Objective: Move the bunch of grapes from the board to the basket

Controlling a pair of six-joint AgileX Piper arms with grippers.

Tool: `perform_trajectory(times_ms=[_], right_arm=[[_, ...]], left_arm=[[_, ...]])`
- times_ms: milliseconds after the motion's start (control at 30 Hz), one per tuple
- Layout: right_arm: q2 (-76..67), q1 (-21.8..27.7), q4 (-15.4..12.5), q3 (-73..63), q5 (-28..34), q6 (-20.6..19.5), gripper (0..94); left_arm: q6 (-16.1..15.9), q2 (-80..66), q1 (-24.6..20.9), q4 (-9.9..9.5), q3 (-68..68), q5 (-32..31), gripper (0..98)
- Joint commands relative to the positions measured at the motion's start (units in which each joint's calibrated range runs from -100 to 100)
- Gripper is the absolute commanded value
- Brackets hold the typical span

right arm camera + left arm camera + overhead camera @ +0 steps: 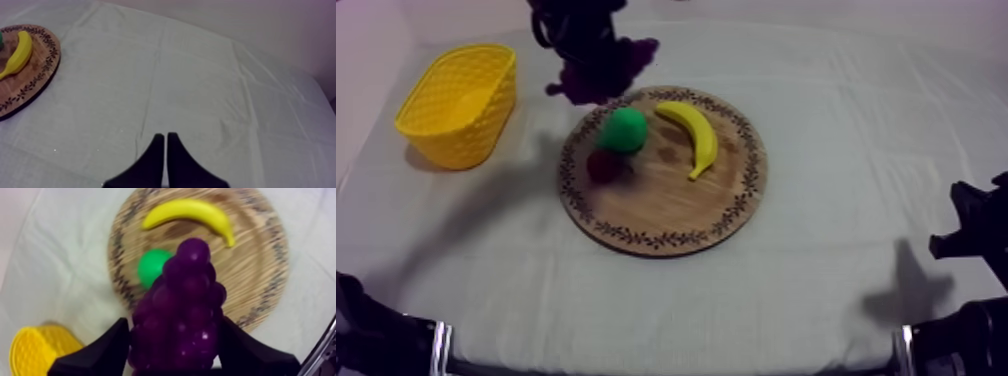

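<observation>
My right fingers [156,157] lie together, idle over the worktop [200,75]. My left fingers [107,348] clamp the bunch of grapes [182,303] at its broad middle, aloft over the wooden board's [666,205] far rim. It looks light, knobbly and probably slick, so a central hold suits it. The yellow basket [486,112] stands at my left.

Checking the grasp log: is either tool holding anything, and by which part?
Left tool is shut on the bunch of grapes, gripping its broad middle from both sides. Right tool is shut on nothing.
</observation>
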Motion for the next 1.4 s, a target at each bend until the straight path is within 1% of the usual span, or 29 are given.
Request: perform_trajectory(times_ms=[0,367,600,933,1133,1367], right_arm=[[0.00,0.02,0.03,-0.04,0.00,-0.01,0.3],[0.00,0.02,0.03,-0.04,0.00,-0.01,0.3],[0.00,0.02,0.03,-0.04,0.00,-0.01,0.3],[0.00,0.02,0.03,-0.04,0.00,-0.01,0.3],[0.00,0.02,0.03,-0.04,0.00,-0.01,0.3],[0.00,0.02,0.03,-0.04,0.00,-0.01,0.3]], left_arm=[[-0.32,-0.30,-3.49,-0.01,1.35,-0.07,51.5],[-2.32,-2.17,-15.88,-0.24,4.44,-0.10,51.2],[-2.54,-2.98,-21.21,-0.82,3.28,-0.08,50.5],[-1.88,-3.71,-25.08,-1.52,1.33,0.51,50.7],[-1.58,-2.55,-25.78,-1.79,-0.02,0.54,51.2],[-0.93,2.20,-26.04,-1.70,-1.02,0.02,51.5]])
